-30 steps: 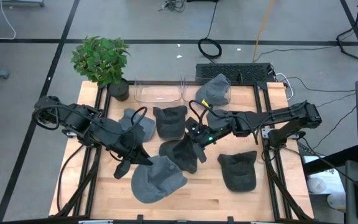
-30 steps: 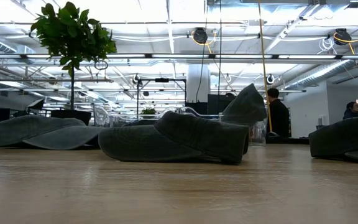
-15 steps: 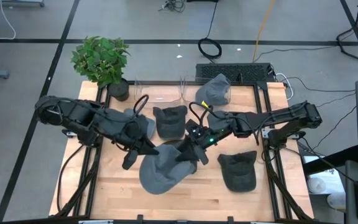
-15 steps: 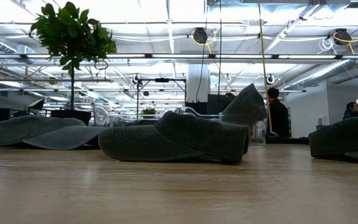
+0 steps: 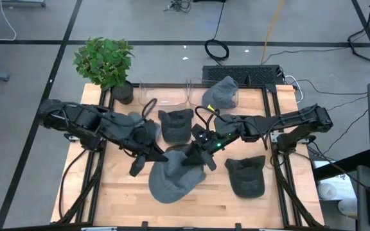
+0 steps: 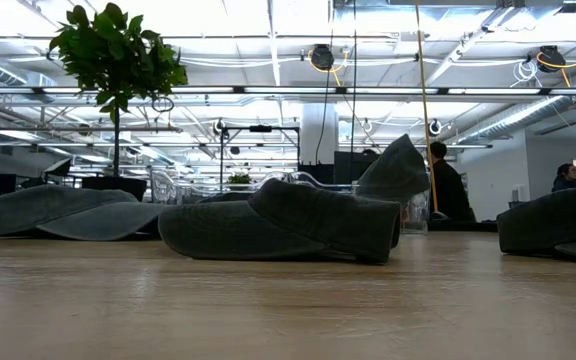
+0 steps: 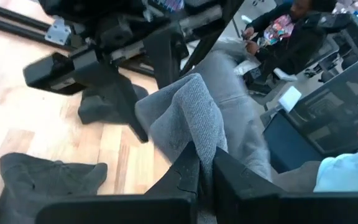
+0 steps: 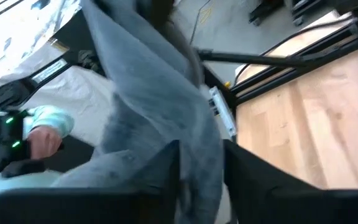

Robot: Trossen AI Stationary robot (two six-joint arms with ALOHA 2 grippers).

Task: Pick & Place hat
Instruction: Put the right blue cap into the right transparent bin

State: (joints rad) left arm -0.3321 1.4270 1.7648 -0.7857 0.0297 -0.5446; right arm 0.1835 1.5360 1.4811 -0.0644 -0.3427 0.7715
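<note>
The wooden table filled the middle of the high view, framed in black rails, with a potted plant at its upper left corner and a clear plastic bin along the upper edge. Grey floor with taped lines and loose cables lay around it. Several dark hats lay scattered on the wood: one just below the bin, one at the upper right and one at the lower right. The low view looked across the boards into an open workshop with ceiling pipes and strip lights, where people stood far off at the right.

Both arms reached well above the centre of the table. The left gripper pinched an edge of the large grey hat, the right gripper's fingers were still closing on its fabric, and the hat hung between them just below centre. No writing was readable.
</note>
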